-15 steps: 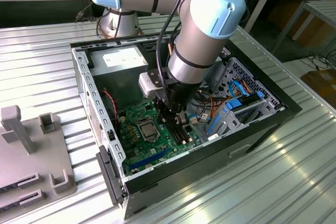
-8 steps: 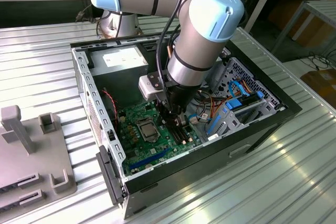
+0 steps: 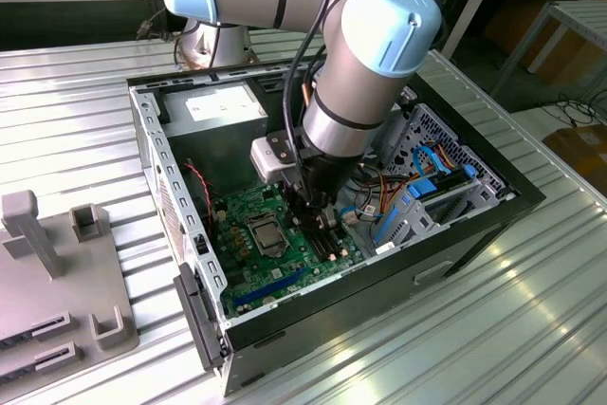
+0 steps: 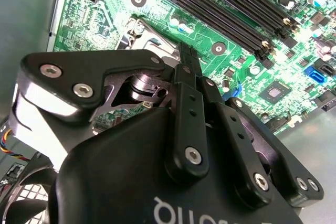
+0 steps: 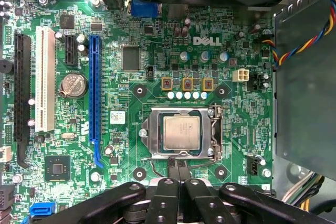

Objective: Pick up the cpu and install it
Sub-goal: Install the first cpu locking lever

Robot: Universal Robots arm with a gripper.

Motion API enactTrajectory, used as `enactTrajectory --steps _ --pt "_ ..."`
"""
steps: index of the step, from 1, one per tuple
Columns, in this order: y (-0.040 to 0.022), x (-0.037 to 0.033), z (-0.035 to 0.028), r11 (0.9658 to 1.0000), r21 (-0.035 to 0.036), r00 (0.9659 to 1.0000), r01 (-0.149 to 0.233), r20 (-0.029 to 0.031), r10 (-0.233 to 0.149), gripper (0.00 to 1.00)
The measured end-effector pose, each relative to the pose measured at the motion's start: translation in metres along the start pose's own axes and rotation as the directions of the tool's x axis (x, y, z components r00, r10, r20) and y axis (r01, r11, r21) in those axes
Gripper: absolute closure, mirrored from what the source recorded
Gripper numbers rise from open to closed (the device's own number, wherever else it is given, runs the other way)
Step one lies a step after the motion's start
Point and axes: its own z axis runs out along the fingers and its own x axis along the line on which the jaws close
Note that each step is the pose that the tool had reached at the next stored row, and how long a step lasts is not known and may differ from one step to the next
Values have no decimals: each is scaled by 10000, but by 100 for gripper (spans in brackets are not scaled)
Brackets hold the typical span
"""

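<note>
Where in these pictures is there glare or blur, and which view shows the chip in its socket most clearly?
Exterior view: bright streaks on the ribbed metal table. Second wrist view: the black gripper up close looks soft, with glare on the green motherboard. First wrist view: evenly lit, the small grey square cpu sharp in the silver socket frame.

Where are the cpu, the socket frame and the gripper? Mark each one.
cpu (image 5: 181, 133): first wrist view, centre of its metal top, seated in the socket.
socket frame (image 5: 151, 139): first wrist view, the silver side bar beside the chip.
gripper (image 5: 178, 167): first wrist view, tips of its closed fingers.
</note>
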Motion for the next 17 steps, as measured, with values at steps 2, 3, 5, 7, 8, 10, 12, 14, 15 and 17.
enactTrajectory --steps 2,3,5,7,8,10,12,14,15,17 --pt "0 13 0 10000 -1 10000 -1 -21 1 89" --pt "0 22 0 10000 -1 10000 -2 -31 2 89" --pt "0 30 4 10000 0 10000 -5 -47 5 89" --pt "-7 31 11 10000 -1 10000 -4 -65 3 89" --pt "-11 31 12 10000 -2 10000 -4 -74 4 89" --pt "-22 31 16 10000 -1 10000 -7 -91 7 89" --pt "-32 32 25 10000 -1 9999 -9 -113 9 89" --pt "-36 33 43 10000 -1 9999 -11 -127 11 89" --pt "-37 33 51 10000 -1 9999 -10 -129 10 89" --pt "-38 33 66 10000 -1 9999 -10 -133 10 89"
